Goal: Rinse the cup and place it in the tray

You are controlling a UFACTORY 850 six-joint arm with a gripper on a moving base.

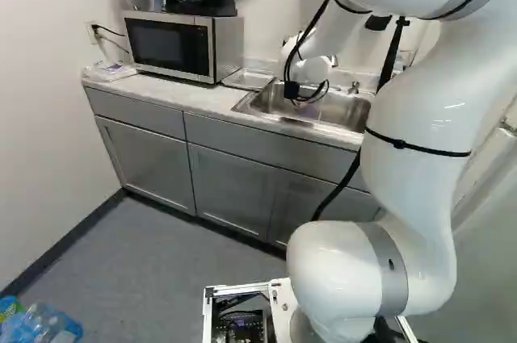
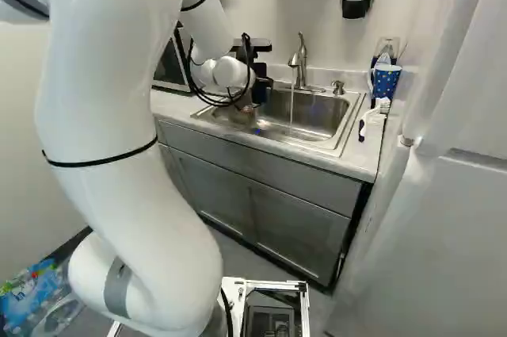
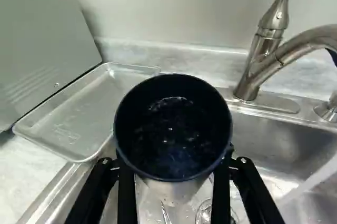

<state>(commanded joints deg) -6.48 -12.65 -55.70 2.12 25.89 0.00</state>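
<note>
My gripper (image 2: pixel 260 87) is over the left part of the sink (image 2: pixel 317 113) in the right base view. In the wrist view the gripper (image 3: pixel 175 167) is shut on a dark blue cup (image 3: pixel 171 139), one finger on each side. The cup's mouth faces the wrist camera, and wet glints show inside it. The metal tray (image 3: pixel 73 121) lies on the counter beside the sink, beyond the finger on the microwave's side, apart from the cup. From the faucet (image 2: pixel 299 63) a thin stream of water (image 2: pixel 291 109) falls into the basin, away from the cup.
The microwave (image 1: pixel 170 44) stands next to the tray. A soap pump (image 2: pixel 338 86) is by the faucet; a patterned blue cup (image 2: pixel 386 79) and a white brush (image 2: pixel 375 111) are at the counter's right end. Grey cabinets (image 1: pixel 230 190) front the counter. Wrapped bottles (image 1: pixel 40 327) lie on the floor.
</note>
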